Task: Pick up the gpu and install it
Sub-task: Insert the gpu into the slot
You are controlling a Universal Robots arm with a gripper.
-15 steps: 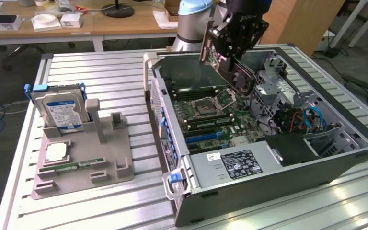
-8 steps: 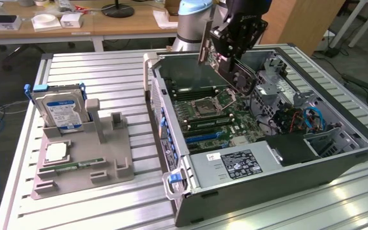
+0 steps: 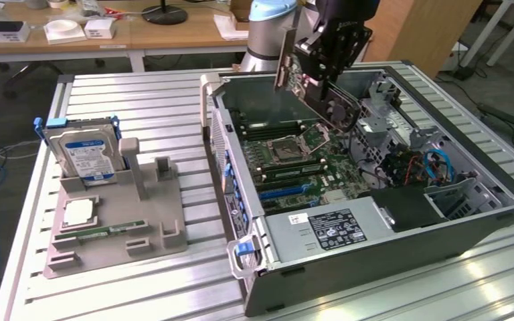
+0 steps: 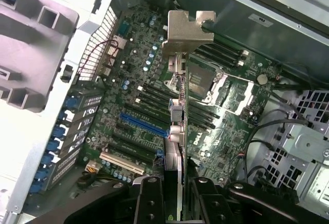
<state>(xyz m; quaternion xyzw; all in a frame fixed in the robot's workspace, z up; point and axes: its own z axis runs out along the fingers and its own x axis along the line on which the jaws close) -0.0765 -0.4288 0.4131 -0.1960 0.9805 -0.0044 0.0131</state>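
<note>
The graphics card (image 3: 330,100) above the open computer case (image 3: 373,281)
We see the claw (image 4: 178,185) clamped on the graphics card, holding it tilted over the motherboard (image 4: 128,106), its silver bracket (image 4: 187,26) farthest from the claw.

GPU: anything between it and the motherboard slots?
Nothing visible. The gripper holds the gpu over the open case, above the motherboard; the blue slot lies bare.
</note>
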